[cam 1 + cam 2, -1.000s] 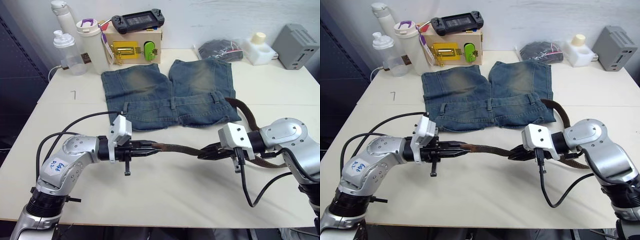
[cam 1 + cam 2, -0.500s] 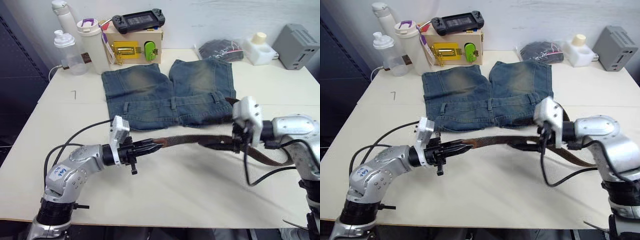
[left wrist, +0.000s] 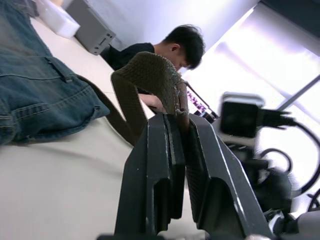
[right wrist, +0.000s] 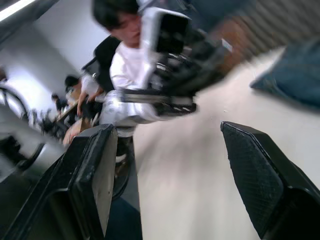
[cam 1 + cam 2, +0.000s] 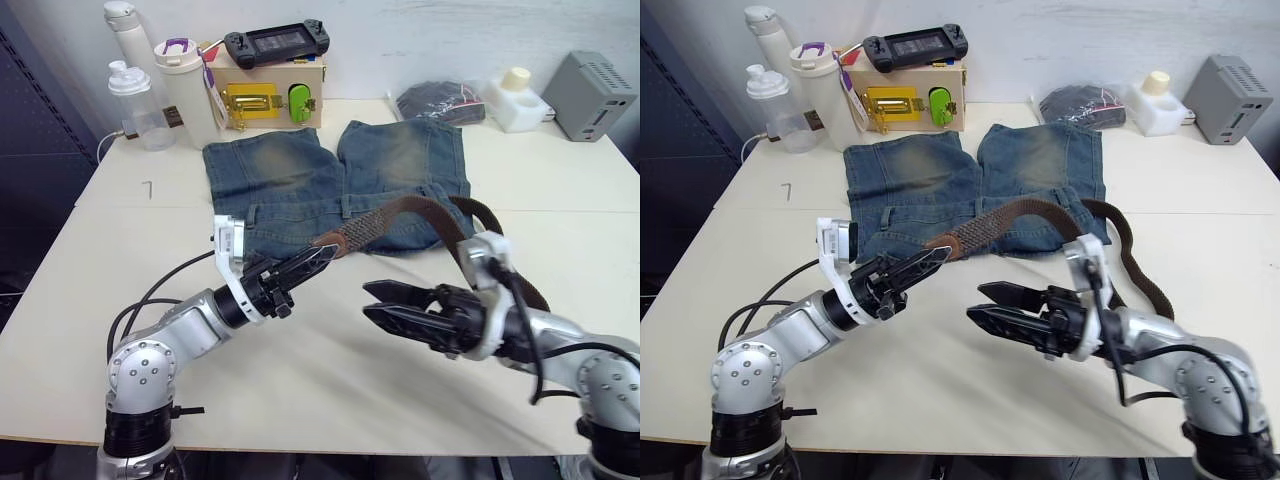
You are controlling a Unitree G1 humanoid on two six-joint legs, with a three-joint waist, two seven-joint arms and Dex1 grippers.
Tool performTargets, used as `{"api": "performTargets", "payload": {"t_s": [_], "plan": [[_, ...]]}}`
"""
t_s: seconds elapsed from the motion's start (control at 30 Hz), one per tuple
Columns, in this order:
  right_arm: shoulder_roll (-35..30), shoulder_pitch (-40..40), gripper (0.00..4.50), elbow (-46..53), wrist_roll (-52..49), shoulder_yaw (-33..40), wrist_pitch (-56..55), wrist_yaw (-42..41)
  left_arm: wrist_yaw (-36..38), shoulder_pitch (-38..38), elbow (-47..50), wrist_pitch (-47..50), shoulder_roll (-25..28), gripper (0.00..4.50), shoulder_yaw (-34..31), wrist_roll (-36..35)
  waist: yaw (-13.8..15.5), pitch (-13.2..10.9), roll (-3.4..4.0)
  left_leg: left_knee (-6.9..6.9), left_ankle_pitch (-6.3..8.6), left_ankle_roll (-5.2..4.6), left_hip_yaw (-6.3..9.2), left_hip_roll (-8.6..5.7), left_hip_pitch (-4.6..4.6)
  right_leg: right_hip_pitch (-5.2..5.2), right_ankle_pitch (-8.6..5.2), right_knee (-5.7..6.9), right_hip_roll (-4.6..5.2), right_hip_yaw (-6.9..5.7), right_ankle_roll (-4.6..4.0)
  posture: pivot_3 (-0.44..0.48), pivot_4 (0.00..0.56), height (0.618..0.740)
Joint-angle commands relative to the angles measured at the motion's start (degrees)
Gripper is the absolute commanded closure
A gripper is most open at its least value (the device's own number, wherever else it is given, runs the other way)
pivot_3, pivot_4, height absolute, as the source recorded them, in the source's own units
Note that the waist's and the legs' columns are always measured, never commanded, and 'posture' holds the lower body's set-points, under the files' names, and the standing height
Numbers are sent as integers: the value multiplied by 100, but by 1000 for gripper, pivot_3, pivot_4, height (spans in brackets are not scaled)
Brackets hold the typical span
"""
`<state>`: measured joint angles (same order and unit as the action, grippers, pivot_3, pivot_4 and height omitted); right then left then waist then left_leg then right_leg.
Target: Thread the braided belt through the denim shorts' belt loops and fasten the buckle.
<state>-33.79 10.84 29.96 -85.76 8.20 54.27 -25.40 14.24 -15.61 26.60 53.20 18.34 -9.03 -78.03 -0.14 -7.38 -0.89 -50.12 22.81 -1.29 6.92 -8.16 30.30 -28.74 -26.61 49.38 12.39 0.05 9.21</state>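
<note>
Pale table (image 5: 330,390), shorts (image 5: 340,185) spread flat beyond both grippers. Left gripper (image 5: 318,257) pinches the belt (image 5: 400,215) near its leather tip, the strap arching from it over the shorts' waistband toward the right arm. Right gripper (image 5: 378,303) spread wide, holding nothing, just below the raised strap.

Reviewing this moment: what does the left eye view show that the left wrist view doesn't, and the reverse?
Left eye view alone: the whole denim shorts spread flat on the table, the right gripper open and holding nothing, and bottles, a wooden box and a grey device along the far edge.

Left wrist view alone: a person behind the table, and the close contact of the fingers clamped on the strap.

Both: the left gripper shut on the braided belt, which arches over the shorts.
</note>
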Motion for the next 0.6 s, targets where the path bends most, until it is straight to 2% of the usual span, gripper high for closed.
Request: {"api": "performTargets", "payload": {"t_s": [0.03,0.1,0.17,0.43,0.47,0.5,0.6], "plan": [[715,126,928,-223,-512,-11,-590,1065,-4,-90,210,-51,134,4500,-20,-266,6,0,2,0,0,0,0,0,0,0,0,1,0,0,0,0,150,645],[1312,227,928,-369,-864,90,-1106,1587,35,-120,164,-67,210,4500,-7,-249,-6,10,-27,-1,0,0,10,-8,-5,3,0,6,-5,9,0,0,150,645],[1614,276,928,-410,-1083,247,-1372,1868,30,-124,144,-98,256,4500,-2,-272,-10,5,-15,-2,-1,1,8,-6,-7,0,0,12,-8,16,0,0,150,645],[1771,324,928,-344,-1487,322,-1679,2162,39,-196,32,-167,382,4500,6,-273,-30,4,-13,-2,0,-1,21,-21,-7,-9,0,38,-16,32,0,0,150,645],[1750,309,1459,-326,-1521,293,-1665,2178,43,-204,19,-166,392,4500,-1,-270,-33,5,-13,-1,0,-1,20,-20,-7,-12,0,41,-16,33,0,0,150,645],[1724,294,1774,-300,-1528,260,-1645,2184,47,-209,14,-165,398,4500,-4,-268,-40,5,-13,-1,0,0,20,-20,-7,-13,0,42,-15,34,0,0,150,645],[1689,260,3341,-236,-1510,182,-1617,2203,46,-216,13,-173,414,4500,4,-265,-75,5,-13,2,0,0,20,-20,-7,-16,0,44,-16,36,0,0,150,645]]}}
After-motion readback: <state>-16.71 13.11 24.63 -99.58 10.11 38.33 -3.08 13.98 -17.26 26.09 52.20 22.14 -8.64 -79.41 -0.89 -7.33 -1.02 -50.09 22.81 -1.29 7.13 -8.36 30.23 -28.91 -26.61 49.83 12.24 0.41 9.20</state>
